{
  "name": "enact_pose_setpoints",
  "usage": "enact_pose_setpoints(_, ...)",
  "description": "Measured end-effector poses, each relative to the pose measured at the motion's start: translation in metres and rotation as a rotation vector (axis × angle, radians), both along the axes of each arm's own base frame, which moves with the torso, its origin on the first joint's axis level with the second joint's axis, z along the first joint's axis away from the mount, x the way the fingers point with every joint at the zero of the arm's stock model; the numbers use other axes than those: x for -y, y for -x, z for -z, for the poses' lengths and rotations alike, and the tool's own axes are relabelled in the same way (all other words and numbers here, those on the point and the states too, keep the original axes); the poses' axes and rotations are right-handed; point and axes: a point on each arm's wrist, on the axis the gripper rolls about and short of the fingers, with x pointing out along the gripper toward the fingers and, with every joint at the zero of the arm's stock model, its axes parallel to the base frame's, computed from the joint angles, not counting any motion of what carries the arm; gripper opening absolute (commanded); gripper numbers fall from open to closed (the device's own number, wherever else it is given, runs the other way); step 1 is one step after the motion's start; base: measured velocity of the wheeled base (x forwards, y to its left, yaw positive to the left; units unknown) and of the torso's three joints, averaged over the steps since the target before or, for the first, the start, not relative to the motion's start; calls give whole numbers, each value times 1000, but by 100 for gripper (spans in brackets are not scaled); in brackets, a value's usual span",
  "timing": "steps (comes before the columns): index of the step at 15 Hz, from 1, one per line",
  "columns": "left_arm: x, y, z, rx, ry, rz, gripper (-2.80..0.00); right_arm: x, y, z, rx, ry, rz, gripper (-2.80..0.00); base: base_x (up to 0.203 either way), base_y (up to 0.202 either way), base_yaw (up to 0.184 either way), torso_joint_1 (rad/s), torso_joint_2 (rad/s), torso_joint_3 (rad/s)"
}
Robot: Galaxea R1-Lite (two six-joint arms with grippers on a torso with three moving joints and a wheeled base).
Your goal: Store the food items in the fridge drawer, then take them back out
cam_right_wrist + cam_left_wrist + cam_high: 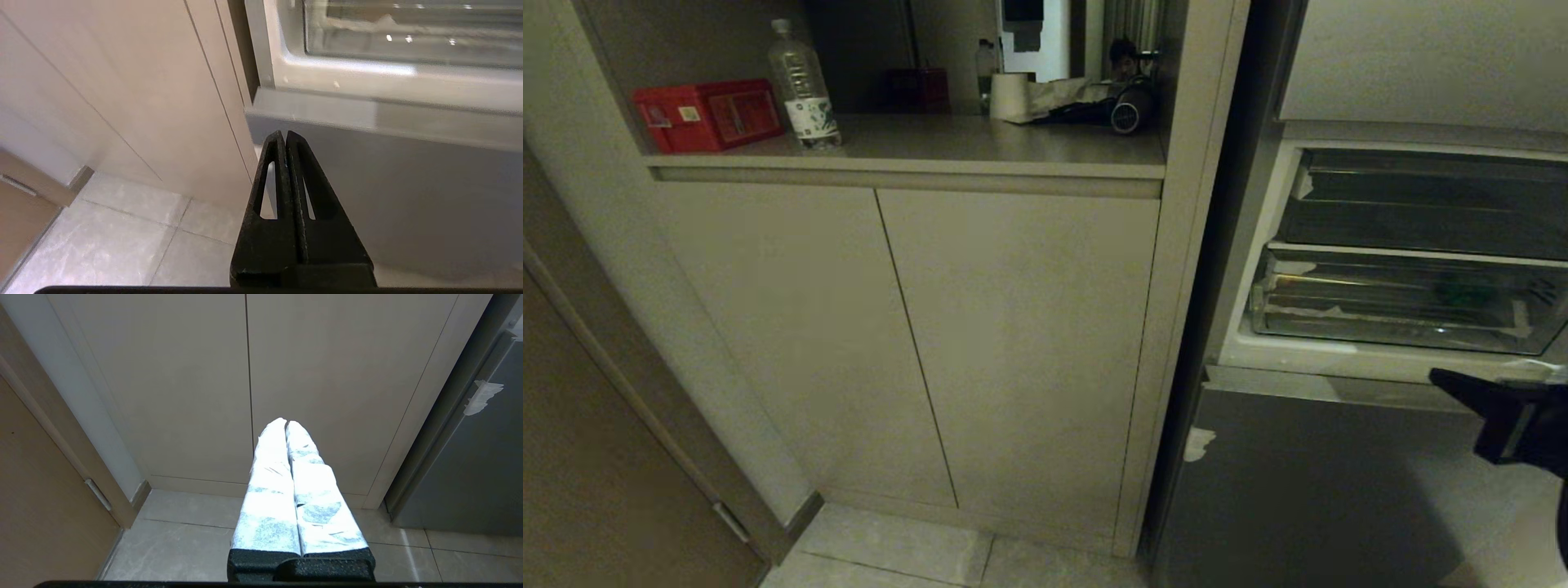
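Sitting in clear ribbed fridge drawer (pixel 1339 322), dk-green glossy food item (pixel 1462 291); both grippers' jaws closed, empty.

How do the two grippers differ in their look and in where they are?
The left gripper has fingers wrapped in white covering; the right gripper has bare black slotted fingers. The left gripper faces the beige cabinet doors; the right gripper sits just below the open fridge drawer. Both are shut and hold nothing.

Fridge drawer (pixel 1405 314) right of cabinet (pixel 1013 343); food item (pixel 1462 290) inside drawer; bottle (pixel 802 86) on shelf above cabinet
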Motion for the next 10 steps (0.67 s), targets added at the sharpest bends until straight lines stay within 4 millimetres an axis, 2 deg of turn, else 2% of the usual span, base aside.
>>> enact_pose_setpoints(3, 0, 0, 0, 0, 0, 0, -280, -1, -25, 14, -51, -4, -8, -280, 0, 0, 0, 0, 0, 0)
enact_pose_setpoints(10, 0, 0, 0, 0, 0, 0, -280, -12, -42, 26, -104, 4, -59, -280, 0, 0, 0, 0, 0, 0)
